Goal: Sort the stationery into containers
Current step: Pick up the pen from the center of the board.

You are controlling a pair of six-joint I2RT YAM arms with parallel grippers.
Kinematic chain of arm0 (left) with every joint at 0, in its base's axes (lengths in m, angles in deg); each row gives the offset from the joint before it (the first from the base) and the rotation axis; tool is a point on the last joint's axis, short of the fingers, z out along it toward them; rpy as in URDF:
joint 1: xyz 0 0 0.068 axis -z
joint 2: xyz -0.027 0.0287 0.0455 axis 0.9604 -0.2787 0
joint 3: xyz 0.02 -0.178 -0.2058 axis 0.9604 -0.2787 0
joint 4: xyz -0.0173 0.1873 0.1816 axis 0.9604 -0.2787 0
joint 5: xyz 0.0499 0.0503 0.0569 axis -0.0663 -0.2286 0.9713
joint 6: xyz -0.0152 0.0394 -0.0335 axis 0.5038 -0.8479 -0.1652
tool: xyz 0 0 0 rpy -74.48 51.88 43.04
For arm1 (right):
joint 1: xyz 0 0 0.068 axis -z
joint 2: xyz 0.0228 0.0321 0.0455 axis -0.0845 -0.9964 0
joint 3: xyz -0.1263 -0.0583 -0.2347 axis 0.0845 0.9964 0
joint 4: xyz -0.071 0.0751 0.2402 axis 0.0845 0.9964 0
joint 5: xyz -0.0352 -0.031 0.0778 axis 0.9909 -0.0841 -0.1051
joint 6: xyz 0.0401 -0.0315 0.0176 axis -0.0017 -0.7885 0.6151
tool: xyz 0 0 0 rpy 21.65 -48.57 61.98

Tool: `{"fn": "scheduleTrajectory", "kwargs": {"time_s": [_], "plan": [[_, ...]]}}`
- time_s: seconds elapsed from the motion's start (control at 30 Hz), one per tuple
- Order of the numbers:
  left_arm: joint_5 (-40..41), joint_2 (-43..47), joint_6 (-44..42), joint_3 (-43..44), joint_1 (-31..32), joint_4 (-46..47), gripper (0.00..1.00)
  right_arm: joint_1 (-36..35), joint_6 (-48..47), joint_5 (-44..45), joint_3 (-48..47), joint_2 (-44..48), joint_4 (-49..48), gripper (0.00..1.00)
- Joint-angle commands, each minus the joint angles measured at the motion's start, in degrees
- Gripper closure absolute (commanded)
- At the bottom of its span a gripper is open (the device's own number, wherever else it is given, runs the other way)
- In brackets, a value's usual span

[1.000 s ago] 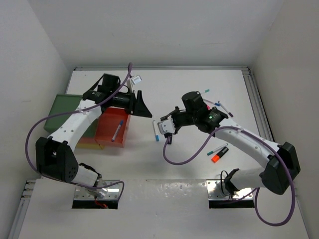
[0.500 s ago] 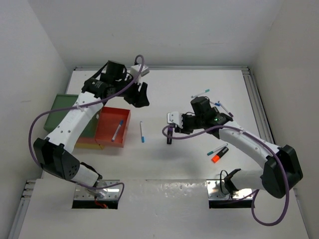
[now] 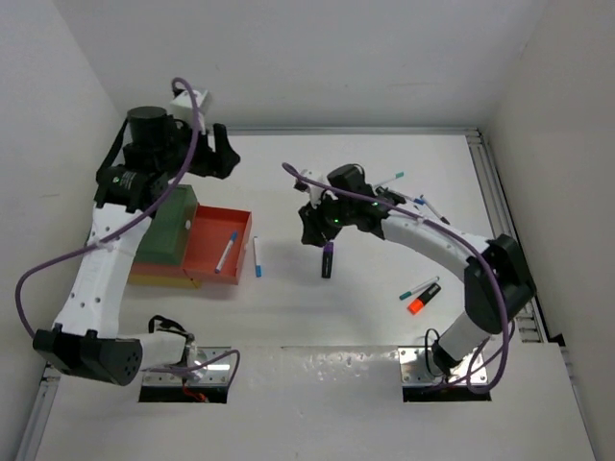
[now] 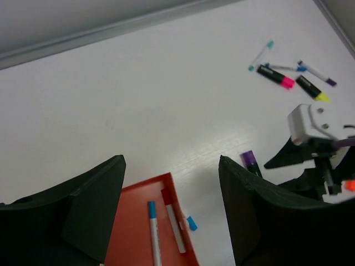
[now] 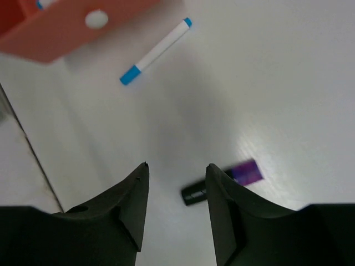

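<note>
1. Found a blue-tipped pen (image 4: pixel 153 235) and a red-tipped pen (image 4: pixel 173 228) lying inside the red tray (image 3: pixel 204 245), at 9 o'clock on the desk (image 3: pixel 288 317).
2. Saw nothing for sure in the green tray (image 3: pixel 165 229), just at 9 o'clock of the red one. Could not tell about the yellow tray (image 3: pixel 159 279), mostly hidden under them.
3. Counted many more things out on the desk:
   - a second blue-tipped pen (image 3: pixel 257 257) just beside the red tray, at its 3 o'clock
   - a purple highlighter (image 3: pixel 328 260) near the middle
   - an orange highlighter (image 3: pixel 421 303) and a teal pen (image 3: pixel 418 286) at 4 o'clock
   - a small bunch at 2 o'clock, with a pink highlighter (image 4: pixel 275 77) and a yellow highlighter (image 4: pixel 309 88) in it
4. Saw the left pincer (image 3: pixel 219 158) up high near 10 o'clock, fingers spread wide, nothing in it.
5. Saw the right pincer (image 3: pixel 312 226) near the middle, fingers apart and empty. Spotted the purple highlighter at its 6 o'clock, near but not touched.
6. Judged the job only just begun, with two pens put away and most things left to sort. Guessed the blue-tipped pen beside the red tray as the likely next pick.
</note>
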Motion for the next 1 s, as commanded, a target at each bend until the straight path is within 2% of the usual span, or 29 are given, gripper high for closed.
{"fn": "scheduleTrajectory", "kwargs": {"time_s": [0.0,0.1,0.27,0.6,0.97], "plan": [[4.3,2.6,3.0,1.3,-4.4,0.0,0.25,-4.6,24.8,7.7,-3.7,-4.8,-1.9,0.54],[3.4,4.8,3.8,-0.6,-8.0,-0.8,0.25,-8.2,34.4,11.7,-3.5,-8.2,-8.2,0.51],[0.3,6.1,4.8,-2.4,-12.6,-2.0,0.25,-12.4,42.4,14.3,-7.0,-16.1,-12.4,0.50],[-3.0,7.7,3.3,-4.4,-18.2,-3.9,0.25,-15.5,46.0,20.5,-13.2,-25.6,-15.8,0.50],[-6.1,7.6,1.5,-5.6,-22.9,-5.5,0.25,-18.2,47.0,32.9,-19.2,-31.8,-10.4,0.54]]}}
